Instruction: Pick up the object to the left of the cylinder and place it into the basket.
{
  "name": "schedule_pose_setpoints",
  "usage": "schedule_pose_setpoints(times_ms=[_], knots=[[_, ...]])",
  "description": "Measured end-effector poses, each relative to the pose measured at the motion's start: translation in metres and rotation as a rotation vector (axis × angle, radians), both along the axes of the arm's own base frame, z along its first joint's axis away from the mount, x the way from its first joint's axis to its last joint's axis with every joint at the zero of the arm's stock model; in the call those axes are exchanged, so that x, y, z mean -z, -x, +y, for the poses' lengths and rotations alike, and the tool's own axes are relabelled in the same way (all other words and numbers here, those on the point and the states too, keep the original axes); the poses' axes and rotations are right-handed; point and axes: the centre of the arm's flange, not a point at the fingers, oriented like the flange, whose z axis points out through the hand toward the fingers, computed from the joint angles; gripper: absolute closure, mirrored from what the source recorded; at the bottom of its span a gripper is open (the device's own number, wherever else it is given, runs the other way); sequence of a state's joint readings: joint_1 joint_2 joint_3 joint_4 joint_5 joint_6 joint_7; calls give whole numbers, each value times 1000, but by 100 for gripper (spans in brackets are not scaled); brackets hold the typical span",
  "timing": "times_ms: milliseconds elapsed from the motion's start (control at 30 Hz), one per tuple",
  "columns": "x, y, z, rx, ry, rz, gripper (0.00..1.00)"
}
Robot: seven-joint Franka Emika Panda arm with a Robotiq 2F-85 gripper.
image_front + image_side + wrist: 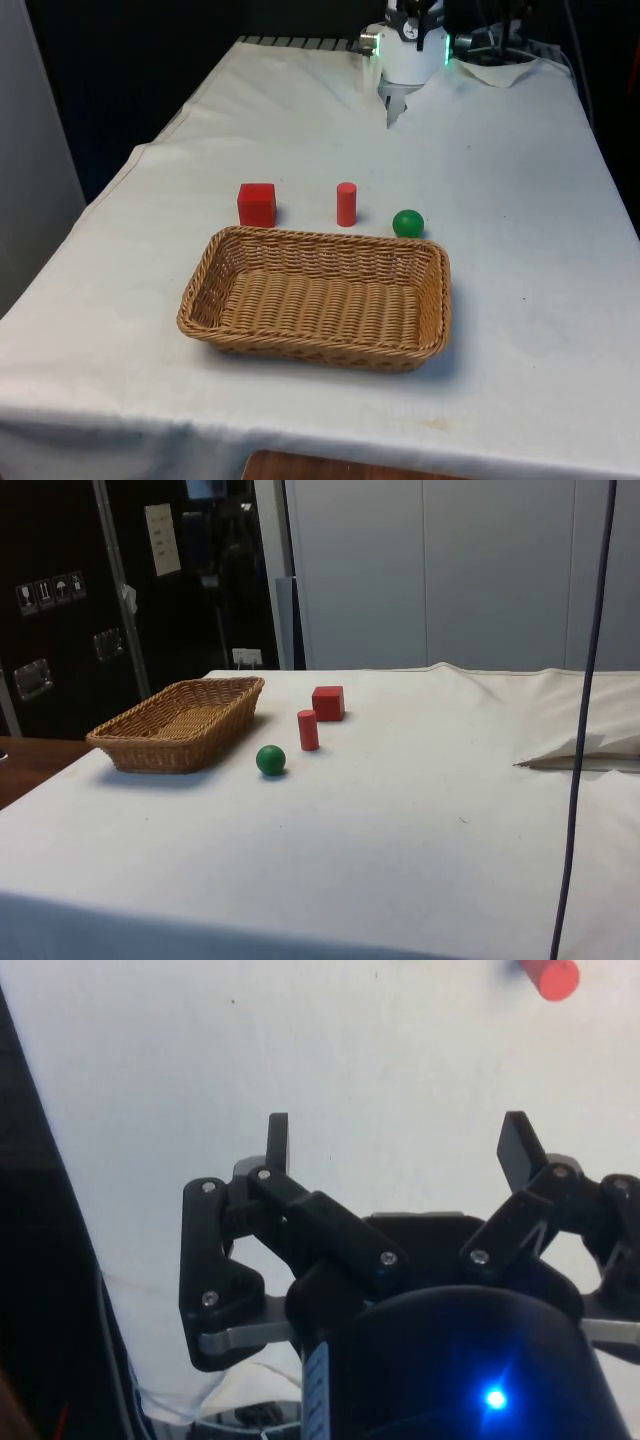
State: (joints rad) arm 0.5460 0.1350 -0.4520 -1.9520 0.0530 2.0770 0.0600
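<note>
The gripper [395, 1145] hangs over bare cloth [500, 180] well apart from the cube [257, 204], cylinder [346, 203] and ball [407, 222], which stand in a row, with the basket [318, 345] just beyond them.

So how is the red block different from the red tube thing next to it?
The red cube-shaped block has flat square faces and sharp corners, while the red cylinder is round with a flat circular top. The block looks wider and chunkier; the cylinder is slim and stands upright, taller than it is wide. In the front view, the block sits to the left and the cylinder sits between it and the green ball. Both are red and rest on the white cloth behind the woven wicker basket.
</note>
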Motion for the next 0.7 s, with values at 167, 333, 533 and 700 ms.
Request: schedule_pose_setpoints(times_ms=[167, 333, 533, 700], knots=[[17, 0, 6, -1, 5, -15, 0], [25, 2, 6, -1, 6, -23, 0], [41, 3, 7, -3, 10, -46, 0], [56, 3, 9, -5, 15, -66, 0]])
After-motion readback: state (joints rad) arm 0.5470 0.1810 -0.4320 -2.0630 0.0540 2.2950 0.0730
